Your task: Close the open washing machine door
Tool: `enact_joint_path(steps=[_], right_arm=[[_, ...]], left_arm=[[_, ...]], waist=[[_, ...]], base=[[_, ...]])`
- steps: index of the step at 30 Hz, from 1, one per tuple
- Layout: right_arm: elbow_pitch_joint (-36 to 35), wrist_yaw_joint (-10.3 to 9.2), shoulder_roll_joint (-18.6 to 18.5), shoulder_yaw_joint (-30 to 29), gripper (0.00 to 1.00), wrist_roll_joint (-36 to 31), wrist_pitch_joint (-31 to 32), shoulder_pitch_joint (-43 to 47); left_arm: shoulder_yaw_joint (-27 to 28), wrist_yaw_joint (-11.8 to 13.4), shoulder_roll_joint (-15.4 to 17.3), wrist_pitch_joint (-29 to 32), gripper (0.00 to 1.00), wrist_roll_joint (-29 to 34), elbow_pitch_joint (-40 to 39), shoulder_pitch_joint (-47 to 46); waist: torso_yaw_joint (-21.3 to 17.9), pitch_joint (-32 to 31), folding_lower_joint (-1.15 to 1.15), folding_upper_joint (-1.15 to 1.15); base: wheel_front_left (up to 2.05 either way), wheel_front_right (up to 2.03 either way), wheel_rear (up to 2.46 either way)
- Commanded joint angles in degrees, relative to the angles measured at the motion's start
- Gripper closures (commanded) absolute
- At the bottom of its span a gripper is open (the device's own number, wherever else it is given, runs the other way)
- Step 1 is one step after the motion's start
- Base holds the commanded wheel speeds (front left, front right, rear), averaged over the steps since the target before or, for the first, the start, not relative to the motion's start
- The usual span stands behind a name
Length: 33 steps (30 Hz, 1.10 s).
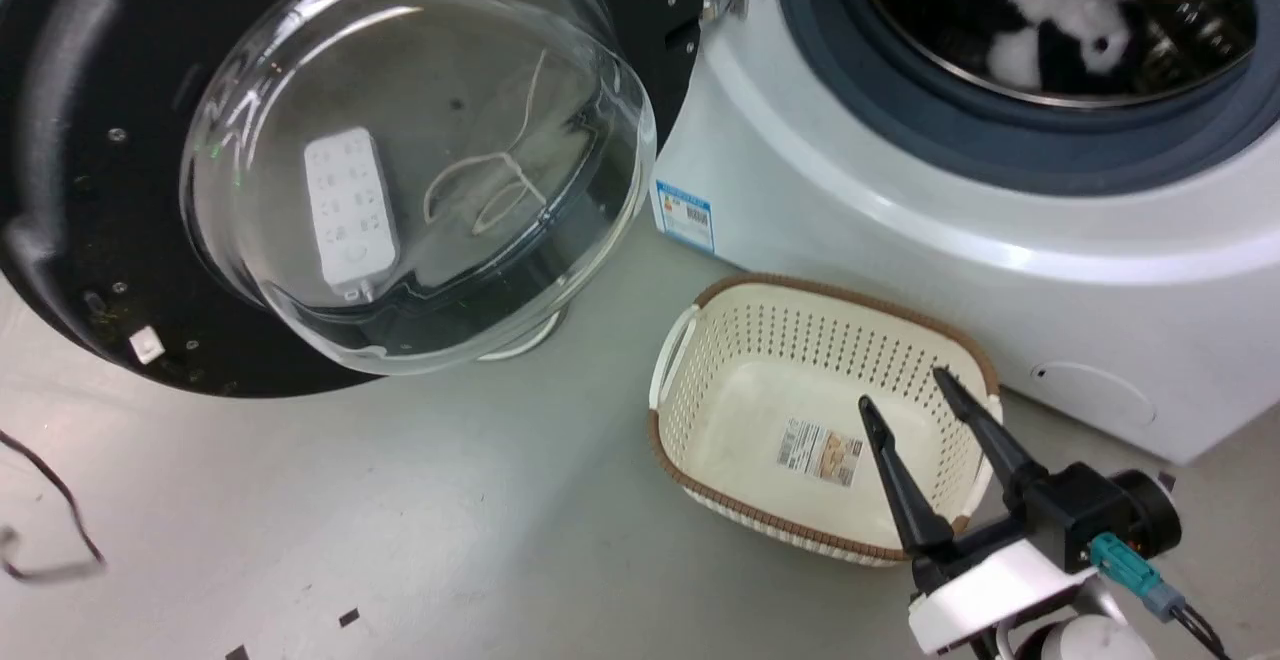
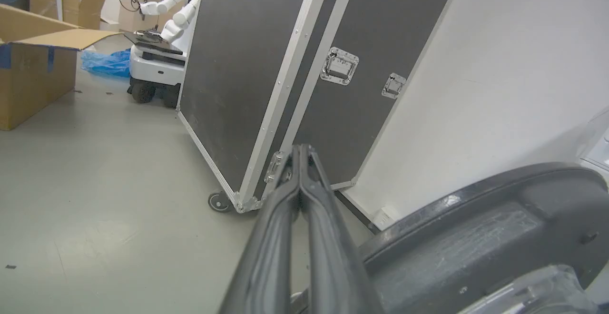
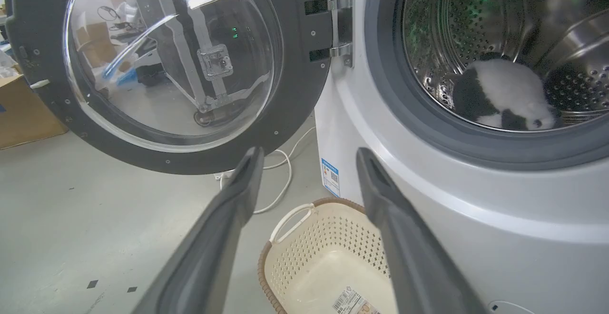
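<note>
The washing machine door (image 1: 420,140) stands swung wide open at the left, its black rim around a bulging clear glass bowl. It hangs on a hinge beside the white washing machine (image 1: 900,200), whose drum mouth is uncovered. The right wrist view shows the door (image 3: 295,90) and the washing machine (image 3: 428,200) side by side. My right gripper (image 1: 902,390) is open and empty, low over a basket, apart from the door. My left gripper (image 2: 299,151) is shut on nothing, just beyond the door's outer rim (image 2: 476,238), pointing away towards the room.
A cream perforated basket (image 1: 740,420) sits on the floor against the machine's front. A black-and-white plush toy (image 3: 499,95) lies in the drum. Dark flight cases (image 2: 247,76) on wheels, a cardboard box (image 2: 28,66) and another robot (image 2: 157,62) stand beyond the door. A white cable (image 3: 280,181) trails under it.
</note>
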Motion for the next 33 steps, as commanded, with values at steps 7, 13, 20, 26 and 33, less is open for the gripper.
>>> enact_joint_path(steps=[7,13,20,26,33], right_arm=[[-0.1,0.05,-1.3,1.4,0.0,0.0,-0.7,-2.9],[0.0,0.05,-1.7,2.4,0.0,0.1,-0.5,-3.9],[0.1,0.05,-2.5,2.1,0.0,0.0,-0.4,-4.5],[0.8,0.05,-2.1,1.9,0.0,0.1,-0.5,-3.6],[2.8,0.05,-0.3,1.4,0.0,0.3,-0.8,-1.8]], left_arm=[[2.1,0.5,4.0,13.1,1.0,-11.7,14.8,-10.1],[4.3,1.5,5.0,21.1,1.0,-18.8,23.5,-14.1],[5.1,1.6,6.3,27.1,1.0,-22.5,29.0,-15.4],[5.0,0.1,5.4,36.4,1.0,-27.3,28.8,-14.0],[4.9,-0.7,1.5,48.6,1.0,-33.8,23.0,-8.4]], waist=[[-0.8,3.4,-0.01,0.0],[-2.4,4.9,-0.01,0.0],[-3.9,5.8,-0.01,0.0],[-4.5,4.4,-0.01,0.0],[-4.4,-0.2,-0.01,0.0]], base=[[0.0,0.0,0.0],[0.0,0.0,0.0],[0.0,0.0,0.0],[0.0,0.0,0.0],[0.0,0.0,0.0]])
